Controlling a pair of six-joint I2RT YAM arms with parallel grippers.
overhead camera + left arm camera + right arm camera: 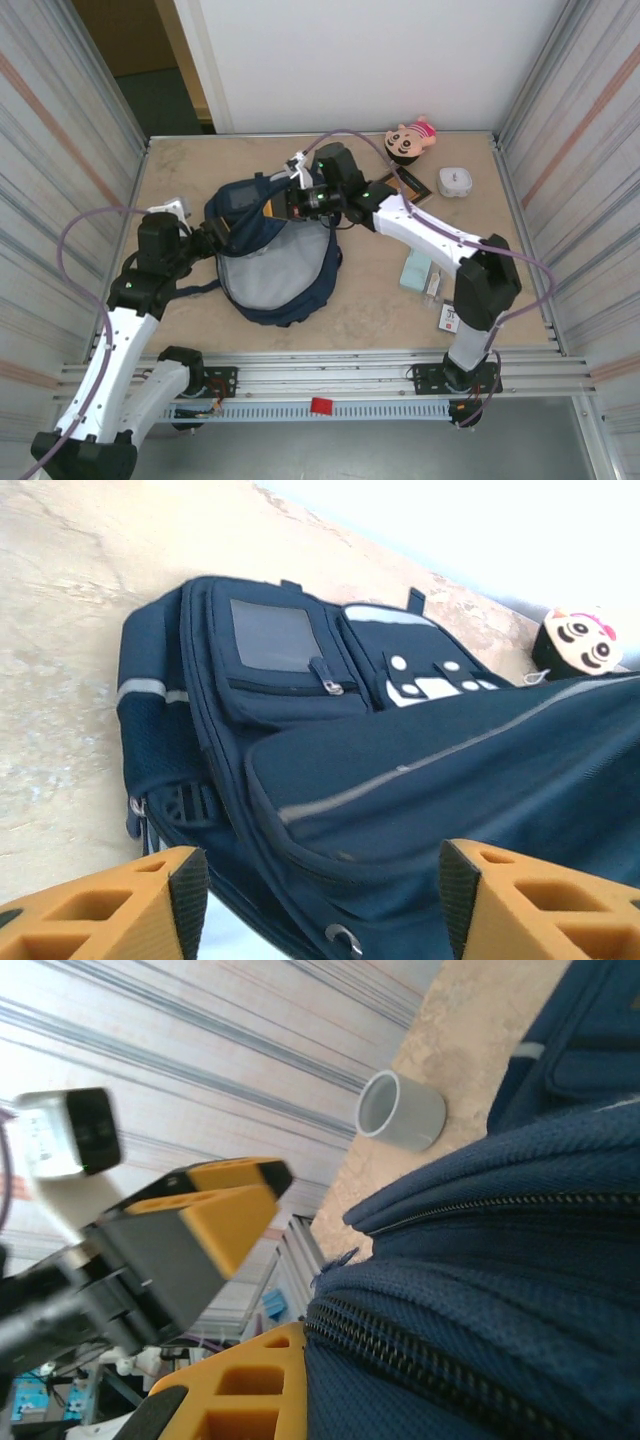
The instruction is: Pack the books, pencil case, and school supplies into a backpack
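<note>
At centre left my left jaws stand spread beside the backpack (245, 205), which lies open mid-frame on the tabletop (190, 170). My right jaws are pressed together at its upper rim, seemingly pinching the fabric. Right of centre lies the pencil case (416, 270), with the black-and-white packet (449, 318) below it.

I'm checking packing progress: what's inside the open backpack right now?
Bare grey lining shows in the mouth of the backpack, with nothing lying on it. The upper part is covered by the navy flap, so anything tucked there can't be seen. The pencil case lies outside on the table.
</note>
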